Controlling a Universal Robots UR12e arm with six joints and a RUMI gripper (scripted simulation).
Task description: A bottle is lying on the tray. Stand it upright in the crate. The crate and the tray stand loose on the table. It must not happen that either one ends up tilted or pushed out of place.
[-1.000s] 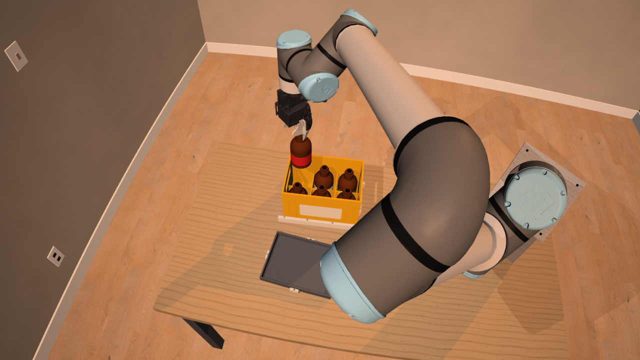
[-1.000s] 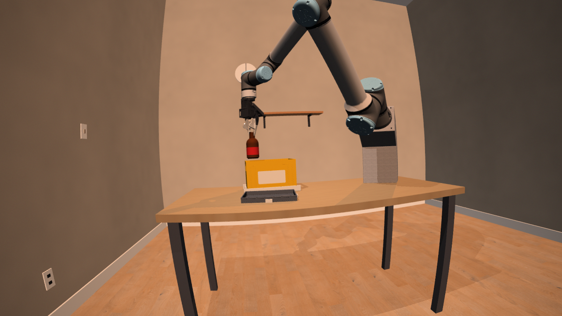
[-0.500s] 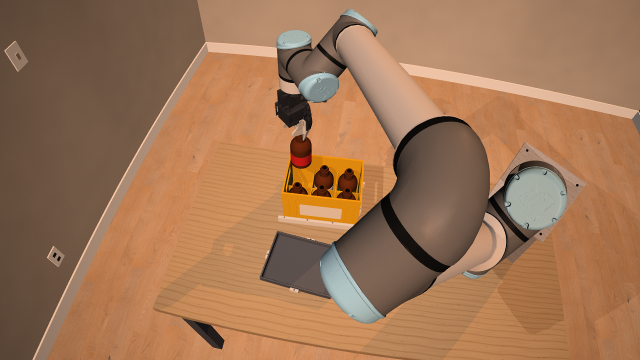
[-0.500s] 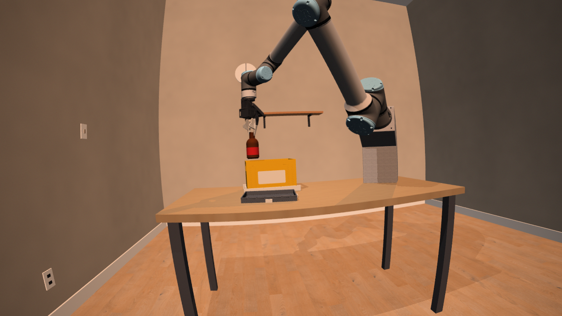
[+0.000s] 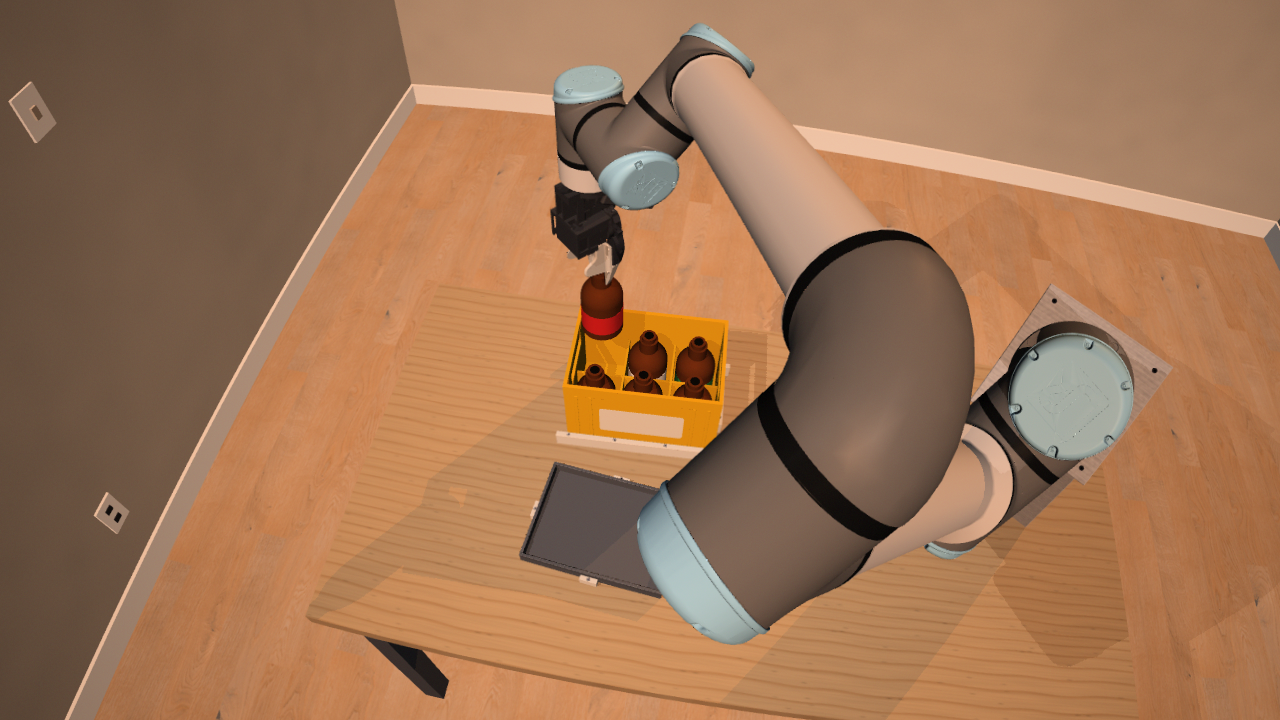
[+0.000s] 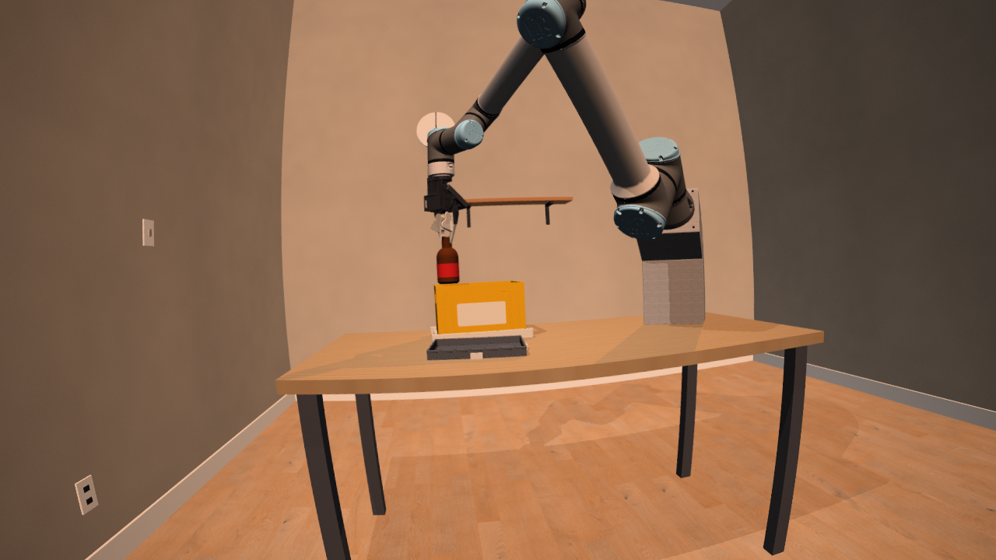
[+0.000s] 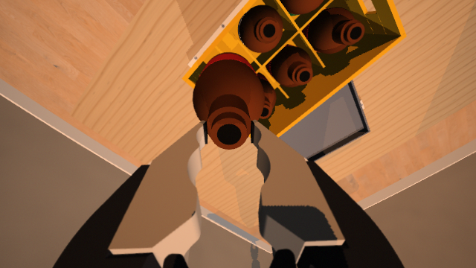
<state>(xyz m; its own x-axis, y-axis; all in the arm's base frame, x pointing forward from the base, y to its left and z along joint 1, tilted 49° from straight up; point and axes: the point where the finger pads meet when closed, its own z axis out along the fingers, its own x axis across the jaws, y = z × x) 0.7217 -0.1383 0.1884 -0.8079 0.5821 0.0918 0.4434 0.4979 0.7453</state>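
The tool (image 5: 603,268) (image 6: 444,233) (image 7: 229,122) is closed on the neck of the red-labelled bottle (image 5: 602,306) (image 6: 447,266) (image 7: 229,89), which hangs upright above the corner compartment of the yellow crate (image 5: 584,420) (image 6: 445,306) (image 7: 337,89). In the top view that compartment is at the crate's far left. Five brown bottles (image 5: 647,356) (image 7: 260,29) stand in the other compartments, two beside it along the far row and three in the near row; the dividers and walls rise around the spot. A white strip (image 5: 617,441) (image 6: 487,334) runs along the crate's foot. The dark tray (image 5: 590,528) (image 6: 476,351) lies flat between the crate and the near edge of the wooden desk (image 5: 429,537) (image 6: 390,379), nearer its left edge than its right. Beyond are plank flooring (image 5: 483,179) (image 6: 487,487), plain walls and, in the exterior view, a wall shelf (image 6: 518,201).

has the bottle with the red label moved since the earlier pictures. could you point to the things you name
No, the bottle (image 5: 602,308) (image 6: 447,264) (image 7: 228,93) hasn't visibly moved: it hangs upright over the same corner of the crate (image 5: 590,417) (image 6: 445,306) (image 7: 396,41).
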